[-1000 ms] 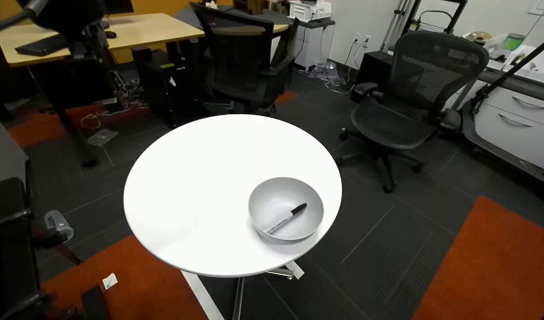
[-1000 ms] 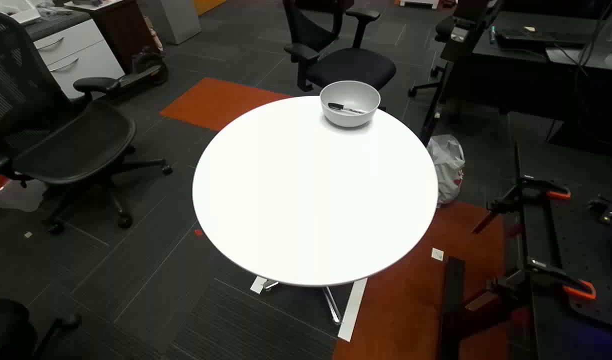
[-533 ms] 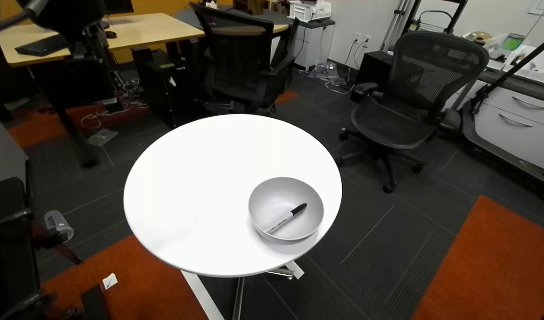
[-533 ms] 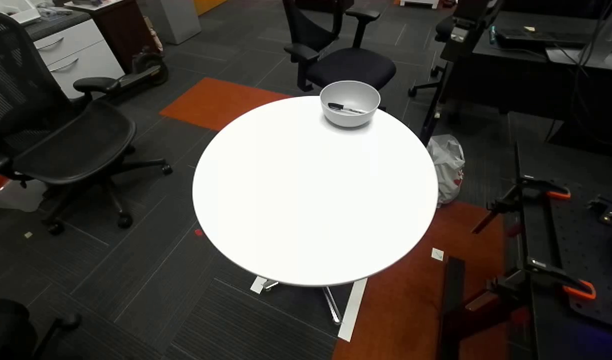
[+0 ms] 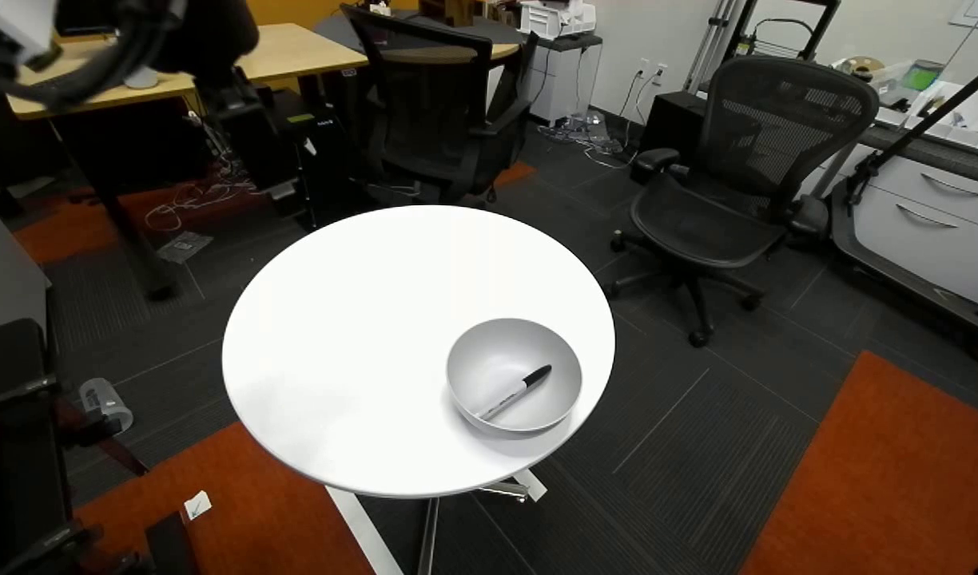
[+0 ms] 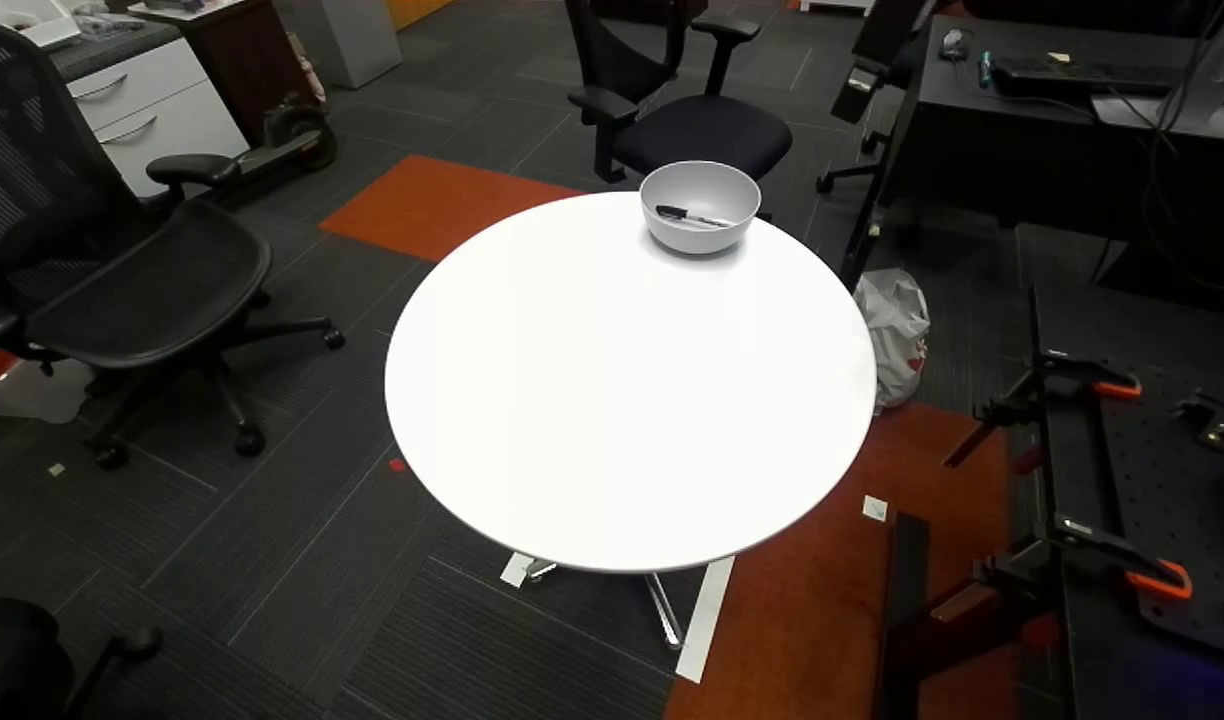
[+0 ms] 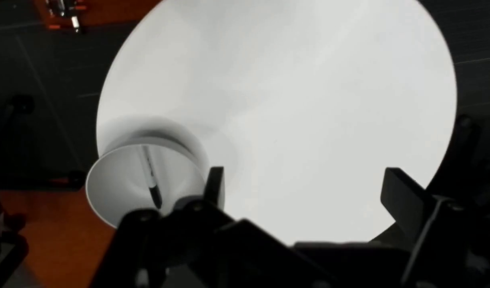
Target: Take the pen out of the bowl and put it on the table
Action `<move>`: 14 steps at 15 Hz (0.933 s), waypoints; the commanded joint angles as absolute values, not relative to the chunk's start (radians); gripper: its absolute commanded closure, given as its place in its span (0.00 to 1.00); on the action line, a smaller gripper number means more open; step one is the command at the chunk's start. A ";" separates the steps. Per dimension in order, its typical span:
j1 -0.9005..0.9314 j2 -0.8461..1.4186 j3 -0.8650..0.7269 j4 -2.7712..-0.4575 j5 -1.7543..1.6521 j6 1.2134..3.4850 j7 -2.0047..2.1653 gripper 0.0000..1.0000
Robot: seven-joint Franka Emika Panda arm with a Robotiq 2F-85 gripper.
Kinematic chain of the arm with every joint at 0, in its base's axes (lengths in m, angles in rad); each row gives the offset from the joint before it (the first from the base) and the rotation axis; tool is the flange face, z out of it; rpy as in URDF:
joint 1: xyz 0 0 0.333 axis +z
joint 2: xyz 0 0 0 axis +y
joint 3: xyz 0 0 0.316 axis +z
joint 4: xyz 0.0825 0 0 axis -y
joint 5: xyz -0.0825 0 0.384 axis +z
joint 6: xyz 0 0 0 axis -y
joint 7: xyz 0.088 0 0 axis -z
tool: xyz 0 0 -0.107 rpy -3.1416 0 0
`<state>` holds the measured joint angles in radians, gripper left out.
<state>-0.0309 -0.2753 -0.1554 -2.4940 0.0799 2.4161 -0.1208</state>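
Note:
The pen (image 5: 506, 400), light-barrelled with a black cap, lies slanted inside the bowl (image 5: 477, 363). The grey bowl stands near the edge of the round white table (image 5: 353, 319). The pen (image 6: 694, 217), bowl (image 6: 697, 240) and table (image 6: 622, 400) show in both exterior views. In the wrist view my gripper (image 7: 305, 169) is open with nothing between its fingers, above the table. The pen (image 7: 150, 170) and bowl (image 7: 113, 180) are left of it there; the left finger covers part of the bowl's rim. In an exterior view the gripper (image 5: 285, 196) is beyond the table's far left edge, away from the bowl.
Black office chairs (image 5: 777, 144) stand round the table. A wooden desk (image 5: 313, 48) is behind the arm. A black bench with orange-tipped clamps (image 6: 1162, 578) and a plastic bag (image 6: 892, 335) are beside the table.
The arm and gripper have moved right in an exterior view, closer to the table, with most of the motion in the last half second. The pen and bowl have not moved.

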 commanded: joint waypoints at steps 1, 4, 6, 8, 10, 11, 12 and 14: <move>-0.056 -0.083 -0.160 -2.384 0.024 2.531 -0.226 0.00; -0.085 0.050 -0.166 -2.299 0.014 2.595 -0.287 0.00; -0.112 0.131 -0.166 -2.235 0.024 2.604 -0.316 0.00; -0.141 0.195 -0.160 -2.177 0.034 2.598 -0.338 0.00; -0.172 0.254 -0.151 -2.120 0.046 2.590 -0.358 0.00; -0.186 0.281 -0.146 -2.093 0.048 2.586 -0.363 0.00; -0.197 0.305 -0.143 -2.073 0.050 2.595 -0.356 0.00; -0.195 0.276 -0.143 -2.112 0.020 2.592 -0.323 0.00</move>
